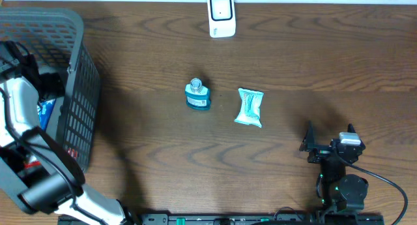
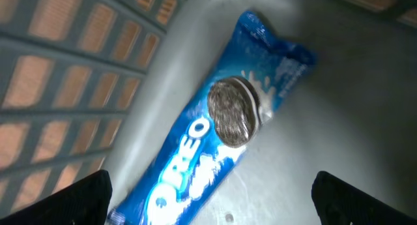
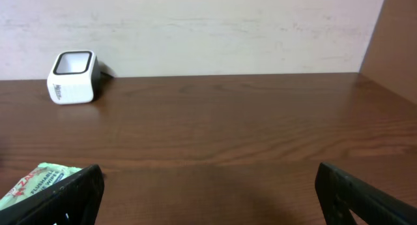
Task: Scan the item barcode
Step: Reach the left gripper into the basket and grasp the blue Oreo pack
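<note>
Dark wood counter below a pale wall. Near the far edge: white barcode scanner. Mid-counter: small teal bottle, with a green flushable-wipes packet just to its right, not touching. At the left end: grey mesh basket, a blue Oreo pack lying flat on its floor. Above that pack: left tool, fingers spread wide, gripping nothing. Near the front right: right tool, likewise wide open and empty, facing the wall.
</note>
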